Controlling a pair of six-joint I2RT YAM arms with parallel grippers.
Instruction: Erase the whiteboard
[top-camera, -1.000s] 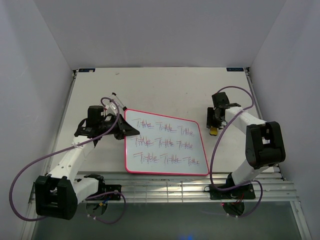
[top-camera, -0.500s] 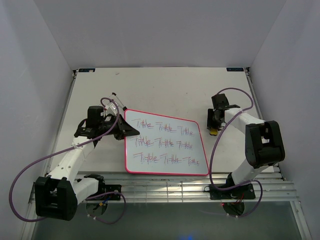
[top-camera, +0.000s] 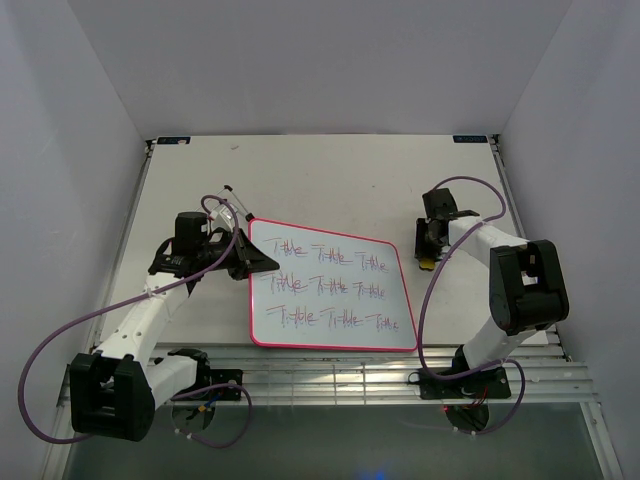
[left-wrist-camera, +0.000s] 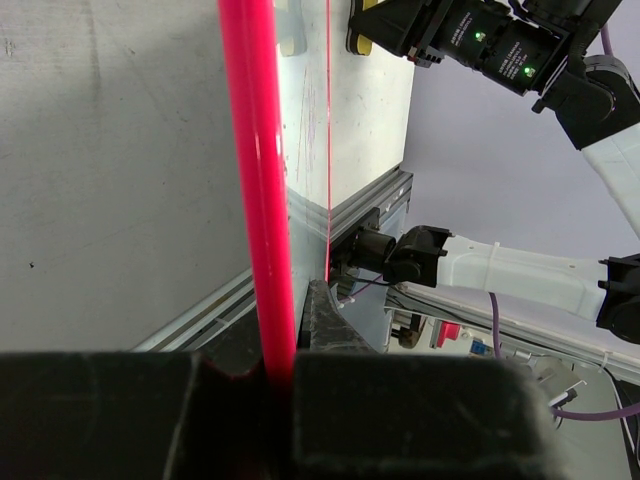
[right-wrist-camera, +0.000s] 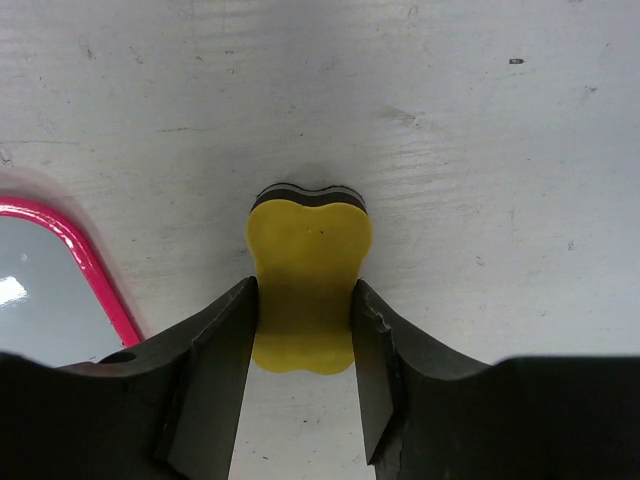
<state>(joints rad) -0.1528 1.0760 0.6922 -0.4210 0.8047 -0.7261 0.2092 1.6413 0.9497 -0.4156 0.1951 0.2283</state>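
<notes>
The whiteboard (top-camera: 330, 290) is held up off the table at its left edge, pink-framed, with three rows of pink-grey handwriting. My left gripper (top-camera: 248, 262) is shut on its left edge; in the left wrist view the pink frame (left-wrist-camera: 255, 200) runs down into the closed jaws of that gripper (left-wrist-camera: 285, 360). A small yellow eraser (right-wrist-camera: 308, 270) lies on the table just right of the board's top right corner (right-wrist-camera: 60, 240). My right gripper (right-wrist-camera: 305, 330) straddles the eraser, one finger on each side of its narrow waist. From above, the right gripper (top-camera: 427, 258) hides most of the eraser (top-camera: 427, 265).
A slotted aluminium rail (top-camera: 330, 375) runs along the table's near edge, just below the board. Purple cables (top-camera: 60, 340) loop from both arms. Grey walls close in the table on the left, right and back.
The right gripper's fingers have closed in towards the yellow eraser's sides. The left arm and the whiteboard have not moved.
</notes>
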